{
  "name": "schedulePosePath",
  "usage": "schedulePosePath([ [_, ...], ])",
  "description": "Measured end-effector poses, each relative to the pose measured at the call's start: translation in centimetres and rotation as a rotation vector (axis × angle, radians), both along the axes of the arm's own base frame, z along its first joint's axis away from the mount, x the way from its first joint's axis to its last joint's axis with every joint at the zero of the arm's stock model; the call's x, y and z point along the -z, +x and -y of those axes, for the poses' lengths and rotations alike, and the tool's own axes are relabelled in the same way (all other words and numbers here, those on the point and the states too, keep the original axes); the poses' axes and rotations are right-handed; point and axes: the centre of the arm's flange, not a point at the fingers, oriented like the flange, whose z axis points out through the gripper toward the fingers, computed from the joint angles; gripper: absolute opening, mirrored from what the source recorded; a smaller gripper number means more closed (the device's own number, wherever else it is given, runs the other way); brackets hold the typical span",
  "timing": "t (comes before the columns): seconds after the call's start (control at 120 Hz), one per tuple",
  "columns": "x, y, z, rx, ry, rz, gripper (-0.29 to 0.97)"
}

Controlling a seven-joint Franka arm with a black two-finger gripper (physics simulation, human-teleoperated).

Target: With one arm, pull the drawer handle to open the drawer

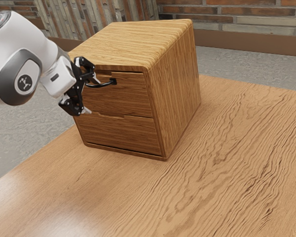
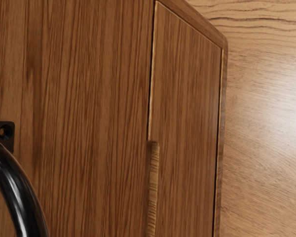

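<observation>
A wooden cabinet [image 1: 172, 84] with two drawers stands on the table. The top drawer [image 1: 123, 96] carries a black loop handle [image 1: 102, 83], whose curved bar and black mount [image 2: 2, 132] appear close up in the wrist view. My gripper [image 1: 88, 92] is at the drawer front on the exterior view's left, open. One finger is above the handle's near end and the other below it, so the handle reaches in between them. The bottom drawer [image 1: 121, 132] sits below. In the wrist view the top drawer front [image 2: 74, 98] seems to stand slightly proud of the lower one [image 2: 187, 133].
The wooden table [image 1: 227, 173] stretches wide to the exterior view's right and front of the cabinet. A brick wall [image 1: 237, 10] and a grey floor [image 1: 19, 128] lie beyond the table's edge.
</observation>
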Motion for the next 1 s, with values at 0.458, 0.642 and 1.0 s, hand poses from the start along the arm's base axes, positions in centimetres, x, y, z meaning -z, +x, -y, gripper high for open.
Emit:
schedulePosePath([
  [0.458, 0.4, -0.2, -1.1, -0.015, -0.001, -0.009, 0.68],
  [0.642, 0.7, 0.0, -1.1, -0.014, 0.0, -0.016, 0.69],
  [1.0, 1.2, 0.2, -1.0, -0.011, 0.0, -0.026, 0.69],
])
